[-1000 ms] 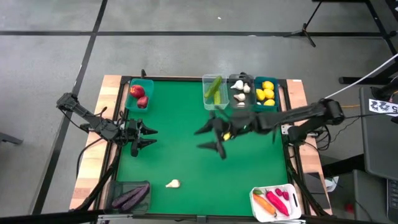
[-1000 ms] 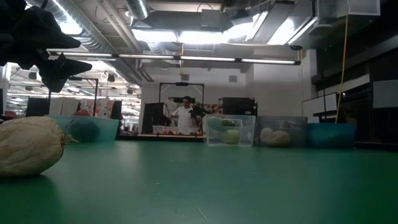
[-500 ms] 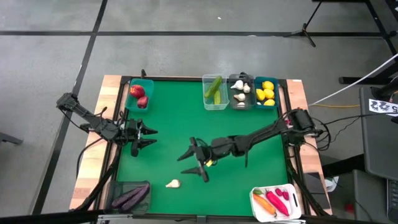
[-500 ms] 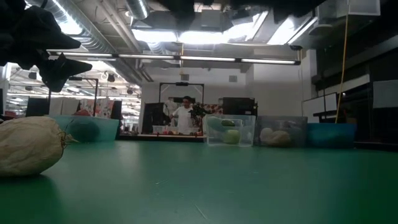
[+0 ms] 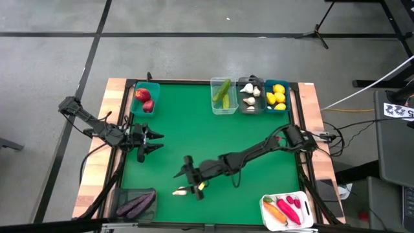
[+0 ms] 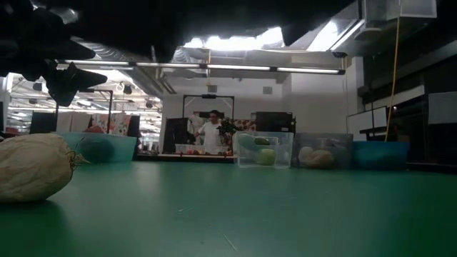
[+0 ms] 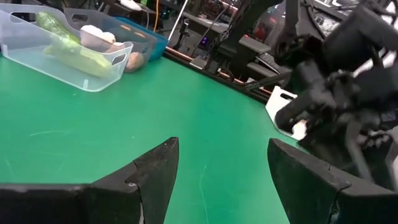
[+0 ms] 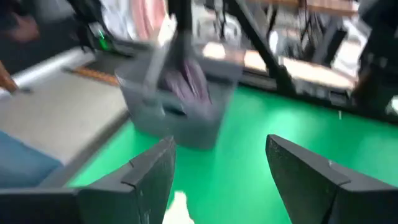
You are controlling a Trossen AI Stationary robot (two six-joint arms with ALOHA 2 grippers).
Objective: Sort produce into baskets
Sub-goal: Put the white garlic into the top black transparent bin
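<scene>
Green felt fills the middle of the high view: right gripper (image 5: 187,181), jaws apart and empty, hangs just above the garlic bulb (image 5: 179,191); left gripper (image 5: 152,142), open, waits farther off. Right wrist view: bulb (image 8: 178,208) lies between the fingers, just ahead.

- My right gripper (image 5: 189,183) partly covers the garlic bulb (image 5: 179,191) from above.
- At table height that bulb (image 6: 34,168) is cut off by the frame's edge.
- The eggplant bin (image 8: 177,102) ahead of my right wrist is smeared.
</scene>
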